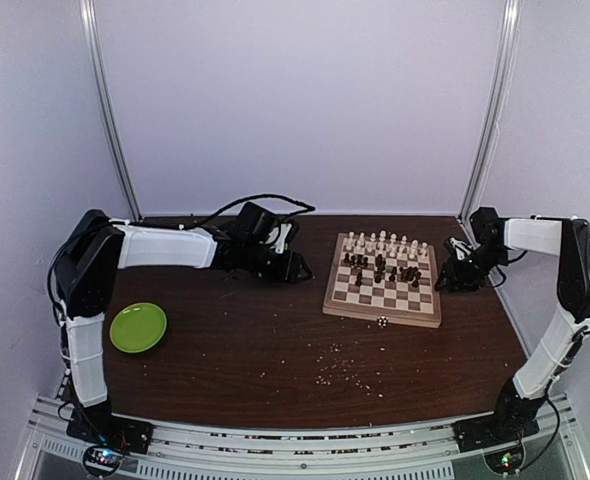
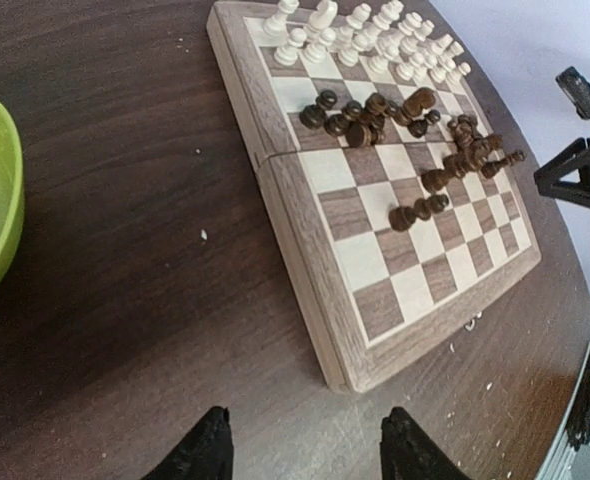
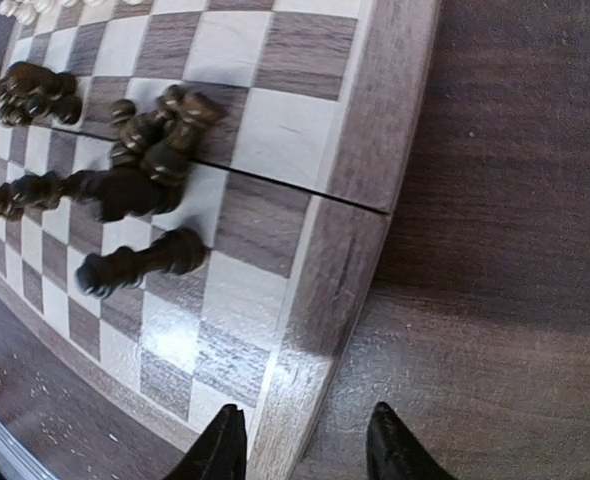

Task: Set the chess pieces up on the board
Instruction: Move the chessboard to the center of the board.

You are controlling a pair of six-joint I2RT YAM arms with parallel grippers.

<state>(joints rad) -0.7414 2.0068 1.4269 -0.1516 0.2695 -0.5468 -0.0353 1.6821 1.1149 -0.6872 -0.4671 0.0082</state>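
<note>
1. Far left, a lime-green plate (image 1: 138, 327) sits on the table (image 1: 235, 340), well apart from the work. I leave it alone.
2. My left gripper (image 2: 310, 455) hovers low beside the board's left edge, jaws spread, nothing between them.
3. The board (image 1: 380, 314) lies right of centre on the table. The cream pieces (image 1: 380, 242) stand in two tidy rows along its far side. The dark pieces (image 2: 360, 118) are heaped across the middle squares, most on their sides and many touching. I judge the cream side done and the dark side the step in hand.
4. My right gripper (image 3: 305, 450) hangs just beside the board's right rim, jaws apart and empty. The nearest toppled dark piece (image 3: 140, 262) lies alone across two squares, so it is my likely next pick.
5. That pick calls for a narrow pinch across a small, rounded, glossy body. Then I must stand it upright on the near rows. I expect it could roll or slip, and the clump beside it could be nudged.
</note>
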